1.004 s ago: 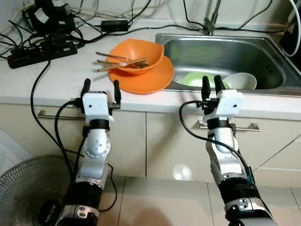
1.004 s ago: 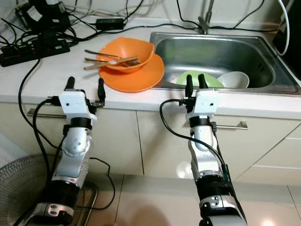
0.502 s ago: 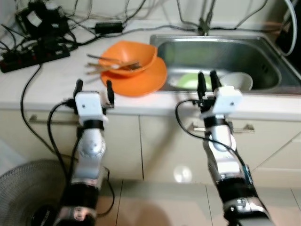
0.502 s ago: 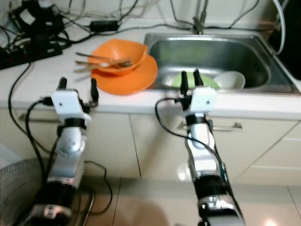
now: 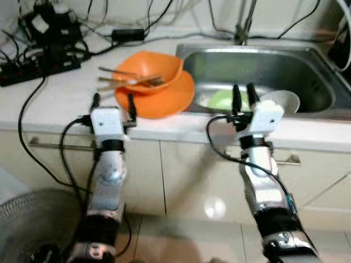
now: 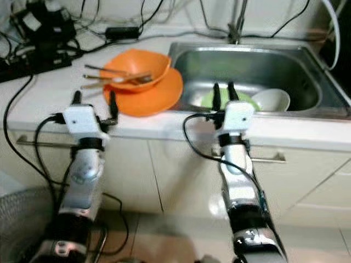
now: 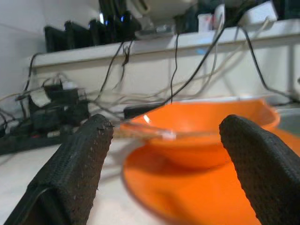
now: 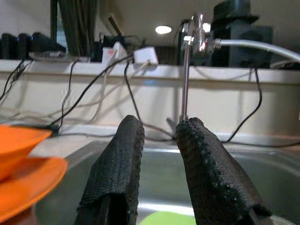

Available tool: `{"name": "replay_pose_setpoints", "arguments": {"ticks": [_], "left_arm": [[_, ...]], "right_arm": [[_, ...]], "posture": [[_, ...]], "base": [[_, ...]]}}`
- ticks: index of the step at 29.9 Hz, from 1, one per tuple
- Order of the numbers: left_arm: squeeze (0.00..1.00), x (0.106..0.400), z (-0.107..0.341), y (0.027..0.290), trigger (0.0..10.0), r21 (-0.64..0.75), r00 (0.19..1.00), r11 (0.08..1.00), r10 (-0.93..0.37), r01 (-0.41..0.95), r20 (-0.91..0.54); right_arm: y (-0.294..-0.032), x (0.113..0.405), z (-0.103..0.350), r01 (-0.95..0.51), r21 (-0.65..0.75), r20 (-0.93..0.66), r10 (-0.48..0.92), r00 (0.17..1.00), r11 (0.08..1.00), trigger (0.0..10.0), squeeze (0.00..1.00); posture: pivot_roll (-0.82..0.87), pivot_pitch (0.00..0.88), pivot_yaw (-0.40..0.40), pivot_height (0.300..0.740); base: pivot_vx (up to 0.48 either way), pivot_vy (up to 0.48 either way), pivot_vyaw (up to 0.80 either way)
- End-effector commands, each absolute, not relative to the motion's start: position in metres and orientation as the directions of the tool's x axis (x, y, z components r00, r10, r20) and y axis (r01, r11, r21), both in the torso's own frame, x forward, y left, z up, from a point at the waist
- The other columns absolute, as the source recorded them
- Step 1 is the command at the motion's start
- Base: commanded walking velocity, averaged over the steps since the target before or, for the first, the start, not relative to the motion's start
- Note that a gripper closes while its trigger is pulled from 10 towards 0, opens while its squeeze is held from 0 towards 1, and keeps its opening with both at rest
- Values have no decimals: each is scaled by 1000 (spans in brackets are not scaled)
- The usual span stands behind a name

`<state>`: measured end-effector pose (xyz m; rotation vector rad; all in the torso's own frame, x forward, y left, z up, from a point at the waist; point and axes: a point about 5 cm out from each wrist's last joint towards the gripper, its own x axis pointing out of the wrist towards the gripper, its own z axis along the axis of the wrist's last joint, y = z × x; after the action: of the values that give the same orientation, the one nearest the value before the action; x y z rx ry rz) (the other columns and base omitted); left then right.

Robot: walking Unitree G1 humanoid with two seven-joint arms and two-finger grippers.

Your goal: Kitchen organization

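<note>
Pale white counter [image 5: 60, 101]: flat orange plate [image 5: 164, 98] near sink edge, black power strip [image 5: 33, 71] toward back left corner.

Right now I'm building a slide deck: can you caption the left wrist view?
Open left gripper faces an orange bowl stacked on an orange plate, cables behind.

Bare counter [image 5: 60, 96] left of orange plate [image 5: 164, 101]; cables [image 5: 49, 49] crowd behind.

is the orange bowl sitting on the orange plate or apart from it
Touching. In the left eye view the orange bowl rests directly on the orange plate, and the left wrist view shows the bowl's base meeting the plate with no gap.
</note>
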<state>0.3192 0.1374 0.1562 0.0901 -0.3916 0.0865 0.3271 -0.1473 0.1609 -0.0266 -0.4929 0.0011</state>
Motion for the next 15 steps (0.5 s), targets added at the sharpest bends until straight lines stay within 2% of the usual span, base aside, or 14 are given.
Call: {"name": "replay_pose_setpoints", "arguments": {"ticks": [1,15], "left_arm": [[0,319,159,148,10000,78,916,988,93,-134,390],[0,317,161,148,10000,83,911,987,96,-141,400]], "right_arm": [[-137,328,168,-24,-19,493,30,869,1000,10000,0],[-137,327,167,-29,-15,491,33,870,999,10000,0]], "posture": [[93,68,18,740],[95,71,14,740]], "base": [[315,0,0],[314,0,0]]}}
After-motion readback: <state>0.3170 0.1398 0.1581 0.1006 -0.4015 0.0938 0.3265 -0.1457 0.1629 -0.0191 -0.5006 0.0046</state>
